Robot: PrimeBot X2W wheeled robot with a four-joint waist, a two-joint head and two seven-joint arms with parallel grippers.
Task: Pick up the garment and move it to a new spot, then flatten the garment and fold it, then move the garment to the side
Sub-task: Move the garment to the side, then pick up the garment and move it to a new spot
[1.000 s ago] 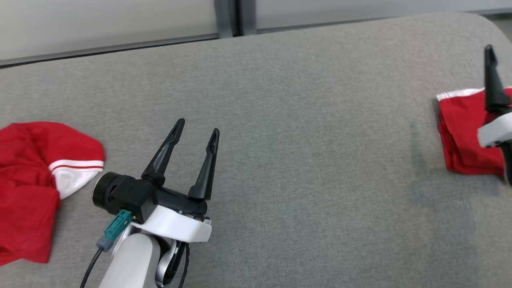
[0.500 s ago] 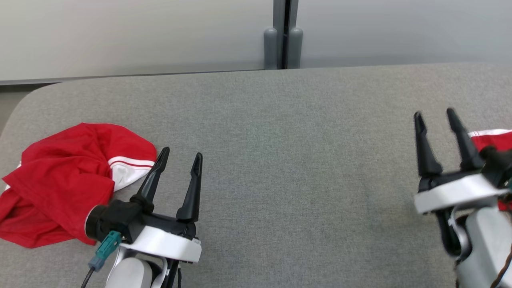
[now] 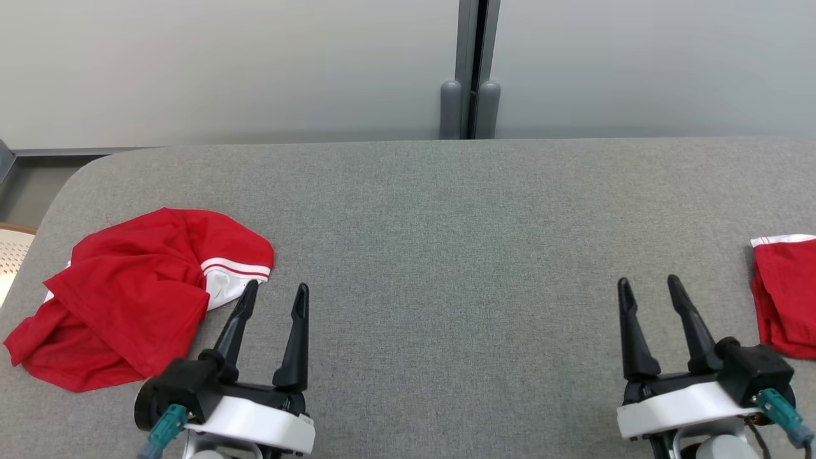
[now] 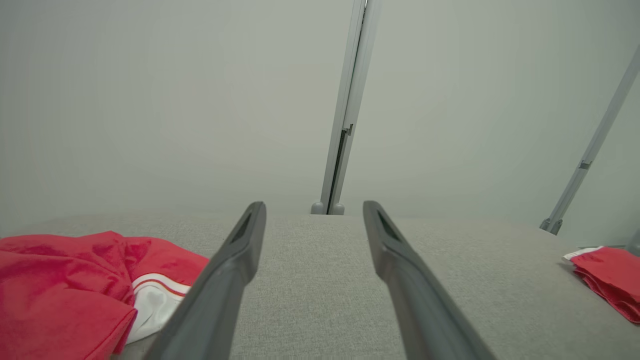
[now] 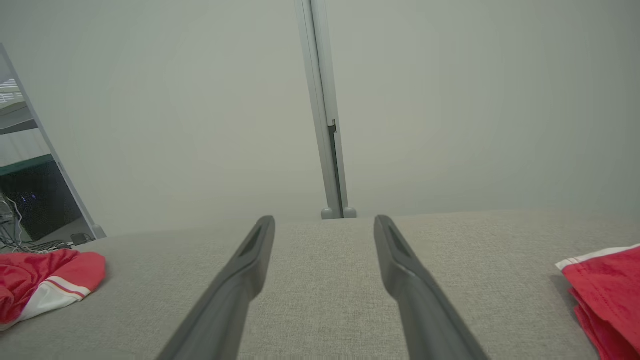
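I am holding my left gripper (image 3: 277, 287) and right gripper (image 3: 647, 280) low at the near edge, each with its 2 fingers spread apart and gripping nothing. 1 second ago the right one was reaching over the folded garment (image 3: 787, 299) at the far right. Now it is sitting drawn back, near it but apart, so I am judging that bundle set aside; my head has swung too. The crumpled garment (image 3: 127, 306) is lying at the left, its white sleeve just beside my left fingers, and is probably next to lift. Everything is resting on a grey fabric surface (image 3: 446, 242), with a pale wall (image 3: 255, 64) and a grey post (image 3: 470, 76) standing behind.
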